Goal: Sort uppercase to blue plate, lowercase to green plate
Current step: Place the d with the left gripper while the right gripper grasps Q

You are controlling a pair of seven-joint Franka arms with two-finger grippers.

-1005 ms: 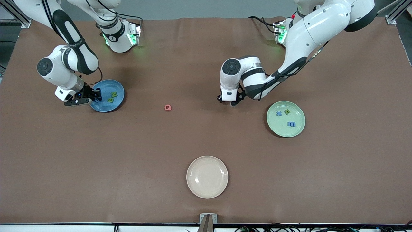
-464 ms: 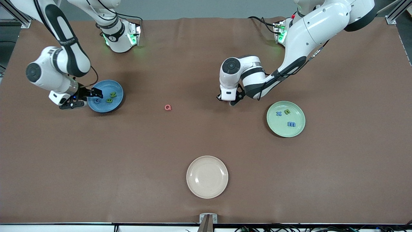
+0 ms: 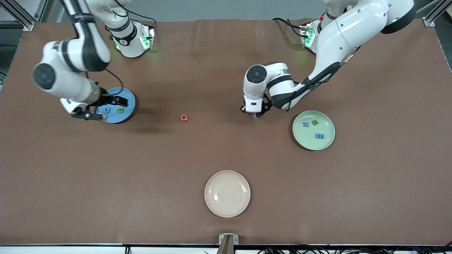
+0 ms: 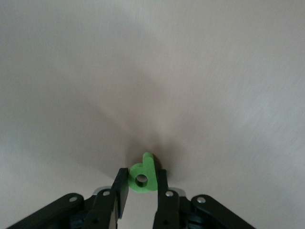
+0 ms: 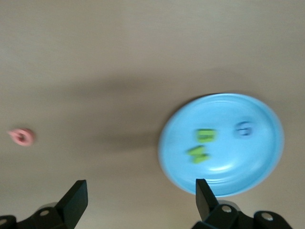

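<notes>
We saw a cream plate (image 3: 227, 193) nearest the camera. Farther back lay the green plate (image 3: 313, 144), the red Q (image 3: 184, 118) and the blue plate (image 3: 129, 112). Our left gripper (image 4: 141, 191) pinched the green p (image 4: 143, 174); our right gripper (image 5: 138, 198) gaped over the blue plate.

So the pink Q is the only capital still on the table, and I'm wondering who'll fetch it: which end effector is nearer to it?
Left. The left end effector, shut on the green p, is across bare table from the pink Q; the right end effector, open, is over the blue plate.
</notes>
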